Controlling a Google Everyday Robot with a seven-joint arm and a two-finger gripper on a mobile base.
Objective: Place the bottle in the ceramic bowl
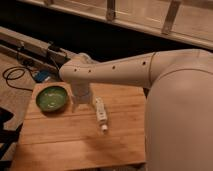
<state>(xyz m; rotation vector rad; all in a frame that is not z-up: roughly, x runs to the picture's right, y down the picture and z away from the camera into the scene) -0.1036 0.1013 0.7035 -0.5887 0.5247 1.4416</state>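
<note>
Gripper (83, 104) high over worktop (60, 142), between ceramic bowl (51, 98) and bottle (101, 114) | fingers (74, 105) spread, grasping nothing | bottle lying on worktop just beside gripper, outside bowl

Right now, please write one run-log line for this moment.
claw: open, between ceramic bowl and white bottle | white bottle: on wooden table | ceramic bowl: empty

Wooden worktop (65, 142), dim warm light. Black cable (11, 74) looped on floor (11, 100) at left. Pale rail (145, 27) with metal posts (110, 10) behind.
</note>
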